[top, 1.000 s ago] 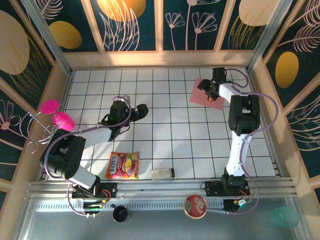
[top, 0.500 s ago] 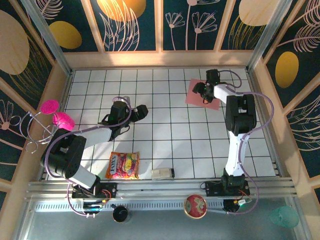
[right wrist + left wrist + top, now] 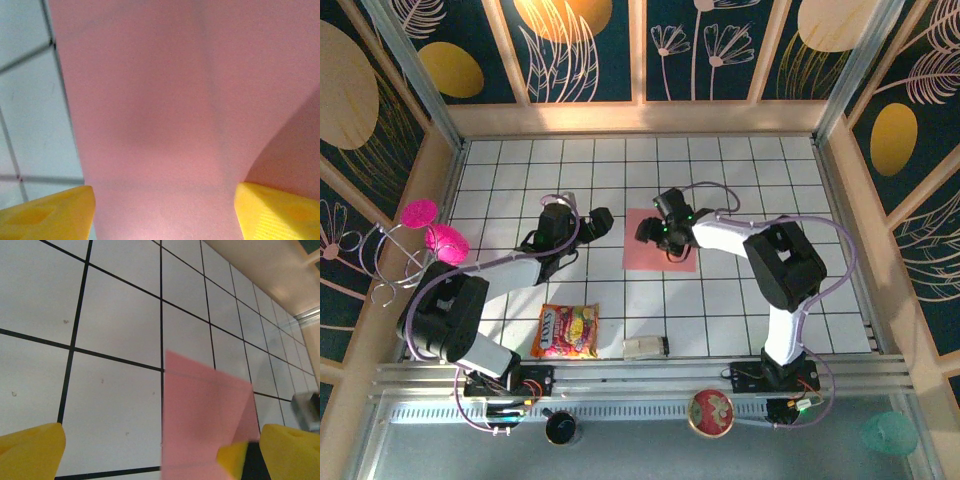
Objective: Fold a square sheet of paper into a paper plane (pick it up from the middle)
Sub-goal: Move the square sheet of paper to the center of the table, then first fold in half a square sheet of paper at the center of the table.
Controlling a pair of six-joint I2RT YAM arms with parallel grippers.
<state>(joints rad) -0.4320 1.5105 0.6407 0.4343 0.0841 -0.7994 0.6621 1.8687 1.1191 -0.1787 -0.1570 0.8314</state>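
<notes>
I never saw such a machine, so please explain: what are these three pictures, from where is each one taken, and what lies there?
Two robot arms stand at the near edge of a tiled table. The big picture looks down from above; the other two come from wrist cameras, so yellow fingers show below. The left pincer is open and empty. The right pincer stands with fingers spread on the pink square sheet of paper. A snack packet lies near the front.
</notes>
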